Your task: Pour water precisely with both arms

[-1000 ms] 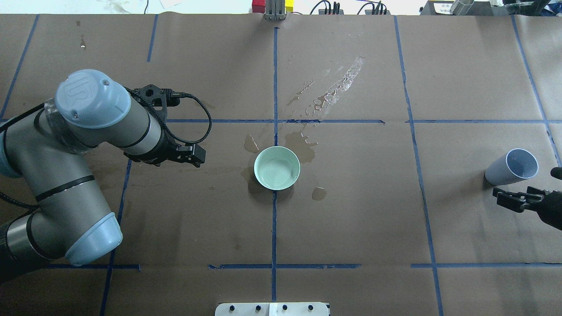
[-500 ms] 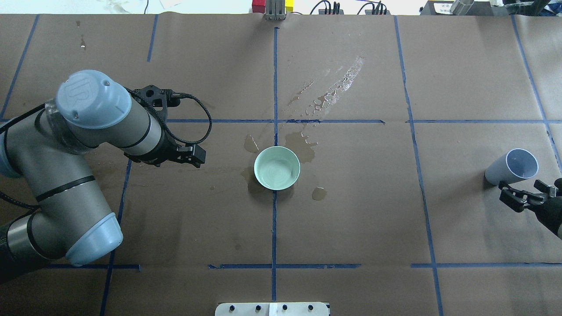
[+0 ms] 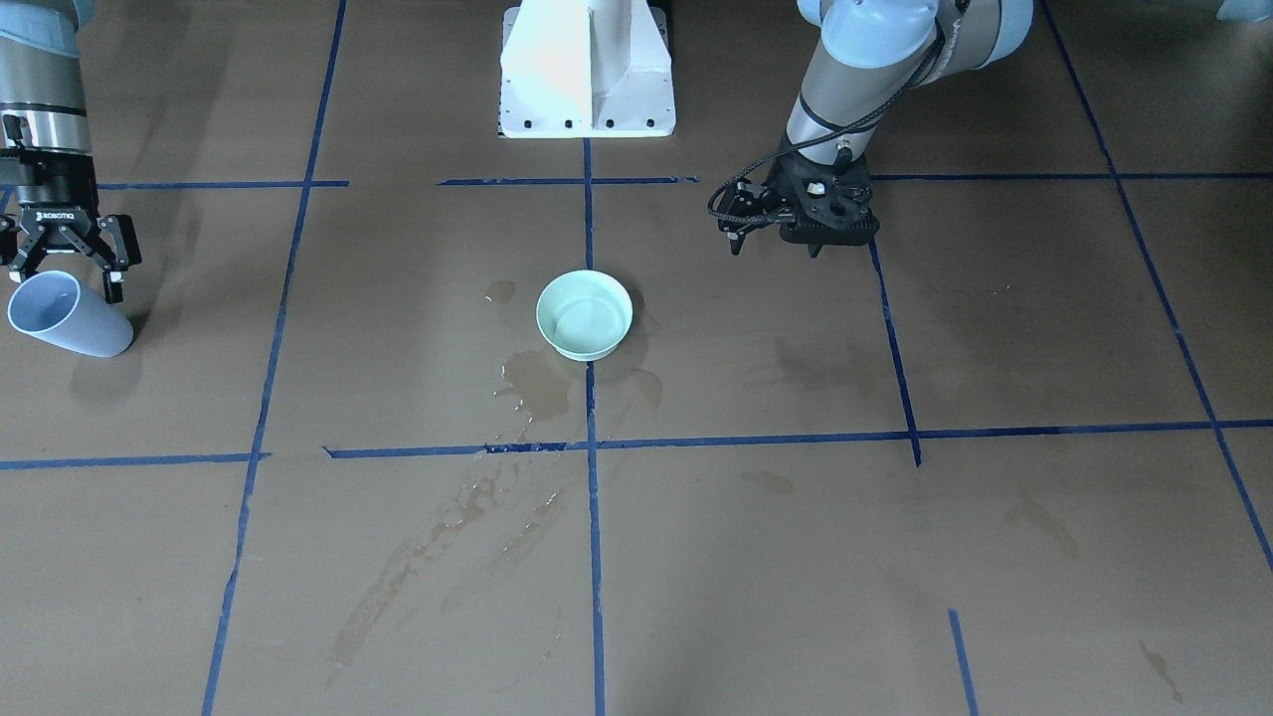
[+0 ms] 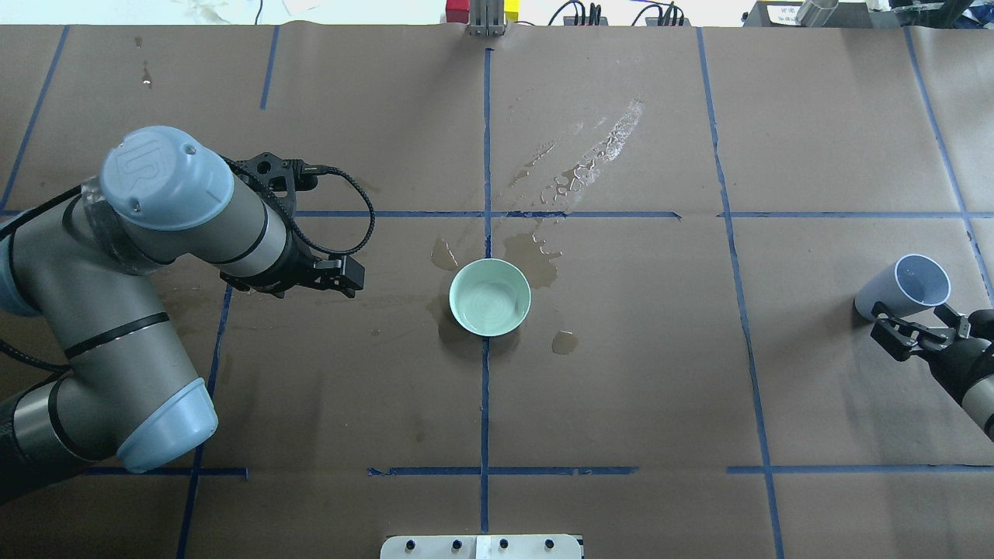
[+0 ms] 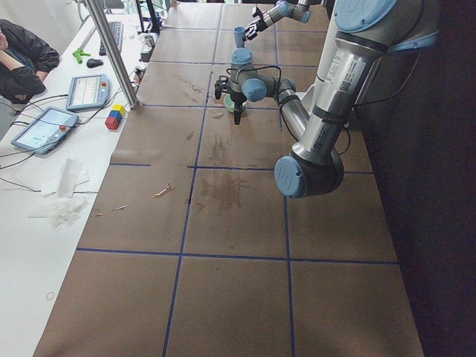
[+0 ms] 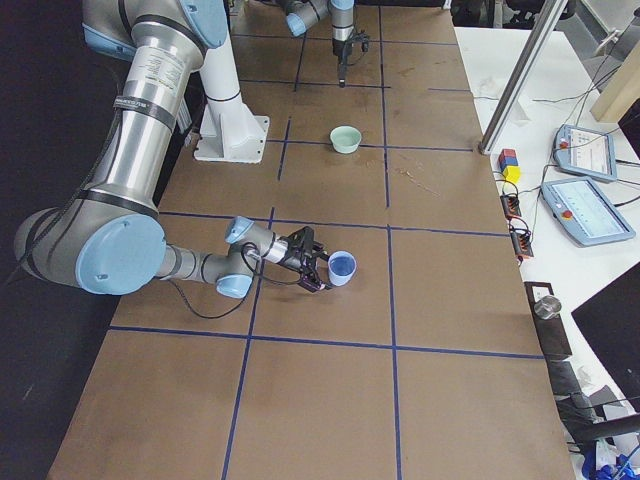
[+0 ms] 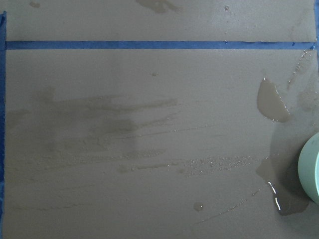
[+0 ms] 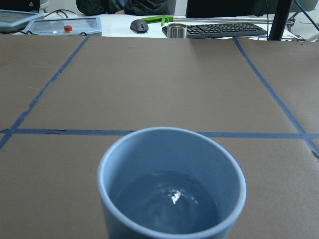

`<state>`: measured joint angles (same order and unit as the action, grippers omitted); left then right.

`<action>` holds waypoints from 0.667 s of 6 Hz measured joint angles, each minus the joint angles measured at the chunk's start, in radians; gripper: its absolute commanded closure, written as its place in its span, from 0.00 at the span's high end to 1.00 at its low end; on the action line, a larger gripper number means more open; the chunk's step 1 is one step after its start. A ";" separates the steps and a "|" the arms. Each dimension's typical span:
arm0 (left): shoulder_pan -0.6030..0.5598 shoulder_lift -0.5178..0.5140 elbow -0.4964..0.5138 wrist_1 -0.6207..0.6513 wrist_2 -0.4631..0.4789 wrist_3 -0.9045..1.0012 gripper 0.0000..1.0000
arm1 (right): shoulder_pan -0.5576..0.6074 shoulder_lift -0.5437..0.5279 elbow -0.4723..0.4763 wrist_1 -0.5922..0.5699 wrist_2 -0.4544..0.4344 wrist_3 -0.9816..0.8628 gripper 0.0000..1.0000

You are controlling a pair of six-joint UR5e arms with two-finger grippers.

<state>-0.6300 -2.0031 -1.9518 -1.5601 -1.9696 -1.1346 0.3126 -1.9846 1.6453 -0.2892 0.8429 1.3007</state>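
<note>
Table [image 4: 621,404]: lay under brown paper, marked with blue tape [image 4: 485,404].
Left arm [image 4: 155,256]: hung bent over the left part, well apart from the bowl.
Right arm [image 6: 130,170]: stretched low toward the cup. Seemed best to slide in level and slow, stop with the cup deep inside the open gripper, then squeeze gently at mid-height to avoid tipping or sloshing.
Green bowl [image 4: 490,297]: sat in the middle, on a tape line, among wet spots [image 4: 536,260].
Blue cup [image 4: 901,293]: stood far out on the right side, well apart from the bowl. Stood upright, mouth up, long axis straight up and down.
Right gripper [image 3: 66,278]: spread wide, just beside the cup, not pinching. Touching or not, could not tell.
Left gripper [image 3: 814,239]: pointed down, held nothing. Spread wide.
Water [image 8: 169,204]: lay low inside the cup, glinting.
</note>
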 measured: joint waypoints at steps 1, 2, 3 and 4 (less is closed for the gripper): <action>0.000 0.001 0.000 0.000 0.000 0.000 1.00 | -0.003 0.009 -0.003 0.000 -0.011 0.002 1.00; 0.000 0.002 0.000 0.000 0.000 -0.001 1.00 | -0.004 0.016 -0.005 0.000 -0.025 0.003 1.00; 0.000 0.002 0.000 0.000 0.000 -0.001 1.00 | -0.004 0.030 -0.015 0.000 -0.042 0.002 1.00; 0.000 0.003 0.001 0.000 0.000 -0.001 1.00 | -0.004 0.048 -0.031 0.001 -0.058 0.002 1.00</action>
<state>-0.6304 -2.0004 -1.9507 -1.5601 -1.9696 -1.1351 0.3083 -1.9371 1.6140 -0.2882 0.7845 1.3024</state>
